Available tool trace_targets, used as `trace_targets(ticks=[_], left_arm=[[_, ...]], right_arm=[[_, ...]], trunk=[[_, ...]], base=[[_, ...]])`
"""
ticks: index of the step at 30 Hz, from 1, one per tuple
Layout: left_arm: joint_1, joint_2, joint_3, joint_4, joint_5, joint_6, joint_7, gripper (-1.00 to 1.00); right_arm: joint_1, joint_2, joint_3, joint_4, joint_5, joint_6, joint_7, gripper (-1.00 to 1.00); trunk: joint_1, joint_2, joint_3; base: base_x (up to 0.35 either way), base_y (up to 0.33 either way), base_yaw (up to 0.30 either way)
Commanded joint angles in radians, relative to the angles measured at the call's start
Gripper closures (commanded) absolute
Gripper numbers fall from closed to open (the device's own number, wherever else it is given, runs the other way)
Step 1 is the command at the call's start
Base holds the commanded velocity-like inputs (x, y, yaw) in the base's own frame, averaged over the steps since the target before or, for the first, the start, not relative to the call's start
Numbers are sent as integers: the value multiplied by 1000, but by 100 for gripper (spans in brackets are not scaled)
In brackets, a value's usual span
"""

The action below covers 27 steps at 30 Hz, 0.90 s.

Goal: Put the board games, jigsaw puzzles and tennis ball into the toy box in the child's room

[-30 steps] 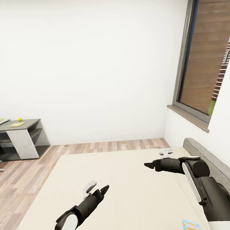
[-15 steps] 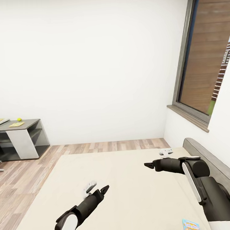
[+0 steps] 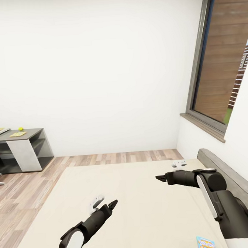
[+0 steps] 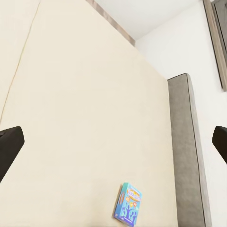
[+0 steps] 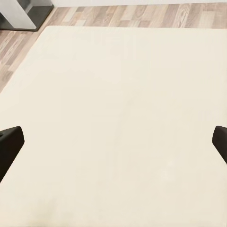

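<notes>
— Blue board game (image 3: 206,244) lies flat on the bed (image 3: 144,196), low at the near right corner by the headboard (image 3: 231,179), partly cut off by the head view's edge.

— And the claws?

— Right claw (image 3: 160,178) hangs well apart from it, out over bare mattress; left claw (image 3: 112,205) too. Both look spread wide and empty in the wrist views.

— Risk?

— The box sits close under the right arm. Reaching back could sweep it with the forearm, or push it toward the headboard.

— Other toys?

— Tennis ball (image 3: 20,128) and a puzzle (image 3: 18,134) are far off on the worktop (image 3: 32,133).
</notes>
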Motion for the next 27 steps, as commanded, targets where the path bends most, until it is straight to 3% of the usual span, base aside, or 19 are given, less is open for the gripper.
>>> trace_targets(ticks=[1, 27], left_arm=[[0, 0, 0, -1, 11, 3, 9, -100], [0, 0, 0, 0, 11, 3, 9, -100]], right_arm=[[0, 0, -1, 0, 5, 4, 6, -100], [0, -1, -1, 0, 5, 4, 7, -100]], trunk=[[0, -1, 0], [0, -1, 0]], base=[[0, 0, 0], [0, 0, 0]])
